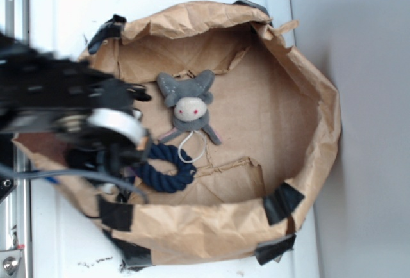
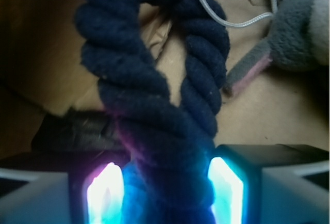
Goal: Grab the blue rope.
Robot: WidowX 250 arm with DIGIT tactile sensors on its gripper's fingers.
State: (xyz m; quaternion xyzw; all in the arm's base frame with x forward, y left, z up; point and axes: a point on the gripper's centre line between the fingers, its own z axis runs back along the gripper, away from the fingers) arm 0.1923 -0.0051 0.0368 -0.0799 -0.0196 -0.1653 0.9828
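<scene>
Closely seen in the wrist view, the blue rope is thick, navy, twisted cotton, fuzzy in texture, doubled into a loop. Its two strands meet between the glowing pads of the gripper, whose jaws are pressed against it on both sides. In the exterior view, the rope lies at lower left inside a crumpled brown paper enclosure patched with black tape. A grey plush toy rests near the centre, a thin white ring beside it. The enclosure sits on a white surface.
</scene>
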